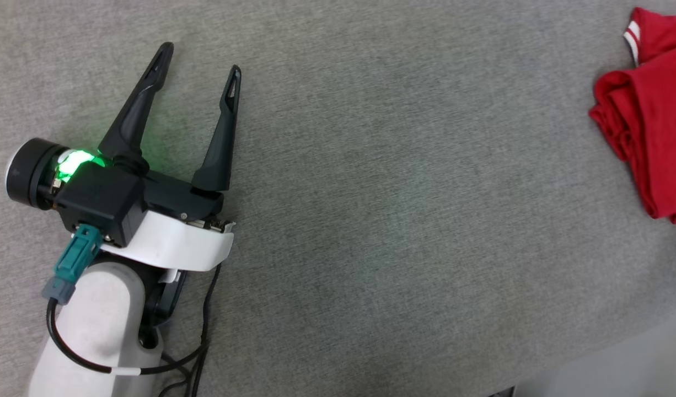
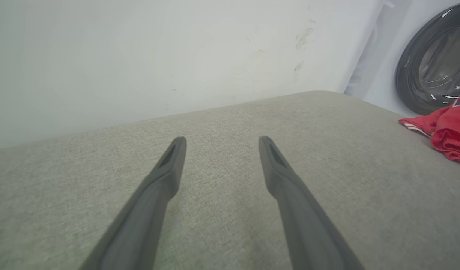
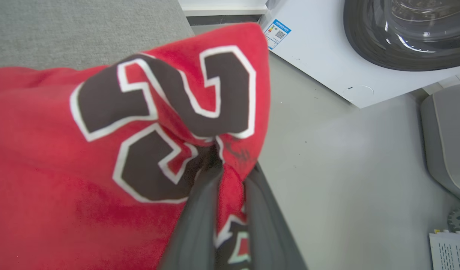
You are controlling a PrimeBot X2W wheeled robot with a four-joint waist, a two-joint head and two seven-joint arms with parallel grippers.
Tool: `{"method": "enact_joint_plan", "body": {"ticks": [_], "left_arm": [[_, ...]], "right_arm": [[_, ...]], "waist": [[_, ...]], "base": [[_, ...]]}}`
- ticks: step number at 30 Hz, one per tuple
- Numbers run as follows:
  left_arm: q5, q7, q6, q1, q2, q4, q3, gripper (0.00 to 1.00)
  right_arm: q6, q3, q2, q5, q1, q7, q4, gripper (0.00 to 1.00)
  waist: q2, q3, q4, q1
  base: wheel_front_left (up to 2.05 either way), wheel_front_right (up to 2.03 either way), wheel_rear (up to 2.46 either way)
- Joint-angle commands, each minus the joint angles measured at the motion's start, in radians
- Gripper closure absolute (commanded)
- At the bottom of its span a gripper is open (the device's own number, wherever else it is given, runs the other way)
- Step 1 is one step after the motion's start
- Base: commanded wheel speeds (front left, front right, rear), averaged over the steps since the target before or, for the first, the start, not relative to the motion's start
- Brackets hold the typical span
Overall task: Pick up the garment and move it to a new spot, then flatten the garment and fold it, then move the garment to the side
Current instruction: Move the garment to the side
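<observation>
The garment [image 1: 655, 127], a red jersey with a red-and-white striped trim, lies bunched at the right edge of the grey padded surface [image 1: 371, 193]. In the right wrist view its black white-outlined lettering [image 3: 166, 123] shows close up. My right gripper [image 3: 232, 168] is shut on a fold of the garment [image 3: 46, 180], the cloth pinched between its two dark fingers. My left gripper [image 1: 200, 58] rests open far to the left, nothing between its fingers. In the left wrist view the left gripper [image 2: 220, 144] points over bare surface, with the garment [image 2: 445, 131] off to the right.
A white wall [image 2: 140, 56] stands behind the surface. A white washing machine with a dark round door [image 3: 402, 33] stands on the grey floor [image 3: 346, 168] beyond the surface's edge. A grey bin [image 3: 447, 138] and a white perforated thing [image 3: 451, 249] sit at the right.
</observation>
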Motion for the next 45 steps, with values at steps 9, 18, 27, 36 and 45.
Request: {"method": "enact_joint_plan", "body": {"ticks": [9, 18, 27, 36, 45], "left_arm": [[-0.026, -0.035, 0.007, 0.007, -0.015, 0.043, -0.01, 0.0], [-0.053, -0.093, 0.025, 0.069, -0.057, 0.147, -0.028, 0.0], [-0.095, -0.141, 0.06, 0.161, -0.108, 0.262, -0.02, 0.0], [-0.123, -0.17, 0.078, 0.233, -0.136, 0.347, 0.003, 0.0], [-0.133, -0.179, 0.086, 0.282, -0.143, 0.404, 0.04, 0.0]], "right_arm": [[-0.002, -0.202, 0.06, -0.234, -0.043, -0.149, 0.084, 0.0], [-0.002, -0.248, 0.07, -0.268, 0.032, -0.325, 0.054, 0.0], [-0.001, -0.198, 0.12, -0.19, 0.184, -0.471, 0.035, 0.0], [-0.001, -0.089, 0.239, -0.118, 0.375, -0.529, -0.087, 0.0], [-0.002, 0.037, 0.38, -0.105, 0.583, -0.505, -0.337, 0.0]], "waist": [[0.0, -0.048, 0.043, -0.0001], [0.0, -0.199, 0.101, -0.0001], [0.0, -0.354, 0.176, -0.0001], [0.0, -0.461, 0.258, -0.0001], [0.0, -0.543, 0.33, -0.0001]], "base": [[0.0, 0.0, 0.0], [0.0, 0.0, 0.0], [0.0, 0.0, 0.0], [0.0, 0.0, 0.0], [0.0, 0.0, 0.0]]}}
